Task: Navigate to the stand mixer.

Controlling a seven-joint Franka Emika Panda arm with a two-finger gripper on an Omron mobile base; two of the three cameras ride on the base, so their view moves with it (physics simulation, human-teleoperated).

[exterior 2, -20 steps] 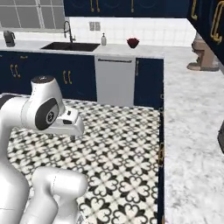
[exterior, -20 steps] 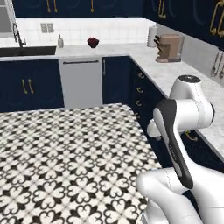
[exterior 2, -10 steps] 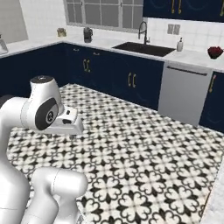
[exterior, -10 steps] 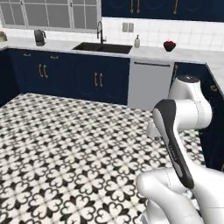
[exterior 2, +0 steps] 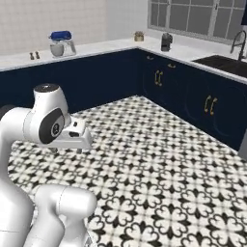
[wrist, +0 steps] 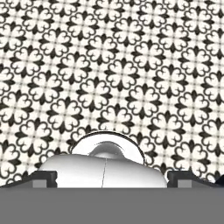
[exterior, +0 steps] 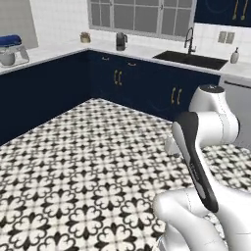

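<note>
The stand mixer (exterior: 11,49), with a royal-blue head and a silver bowl, stands on the white counter at the far left of the left base view. In the right base view the stand mixer (exterior 2: 61,43) sits at the back left on that counter, well across the patterned floor from me. My gripper (wrist: 112,178) hangs folded low over the floor tiles, close to my own body. Its two dark fingertips (wrist: 43,177) stand wide apart with nothing between them, so it is open. The gripper (exterior 2: 72,143) points down beside the arm's elbow.
Dark-blue cabinets (exterior: 59,93) line the left and back walls under a white countertop (exterior 2: 96,48). A dark kettle (exterior: 121,41) and a small jar (exterior: 86,37) stand in the corner. The sink with its faucet (exterior: 190,44) is at the back right. Patterned floor (exterior 2: 159,159) lies open ahead.
The whole picture has swung leftward as the base turned: sink and dishwasher slid right, and the left counter with the stand mixer came into view. The arm's pose is unchanged.
</note>
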